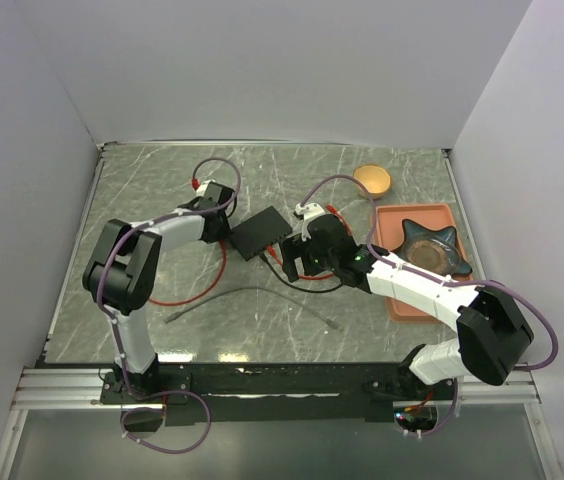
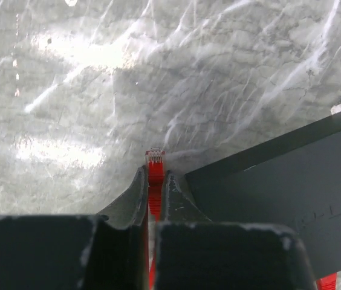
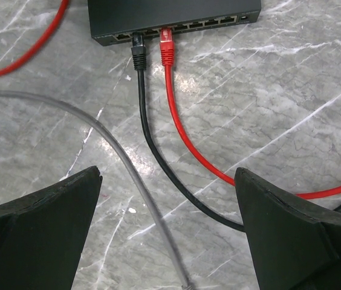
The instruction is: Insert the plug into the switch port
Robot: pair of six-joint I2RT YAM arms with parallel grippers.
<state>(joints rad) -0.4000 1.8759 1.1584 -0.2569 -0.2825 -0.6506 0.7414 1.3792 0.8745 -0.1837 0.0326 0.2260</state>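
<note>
The red plug (image 2: 155, 159) is clenched in the left tool (image 2: 154, 181), right tool (image 3: 167, 181) released; alignment with a free switch port (image 3: 193, 25) is required next.

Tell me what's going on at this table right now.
The left gripper has its jaws shut on a red plug, held just beside the black switch and not yet in any port. The right gripper hovers open above the table, facing the switch's port row, where a black cable and a red cable are already plugged in. A grey cable lies loose nearby.
</note>
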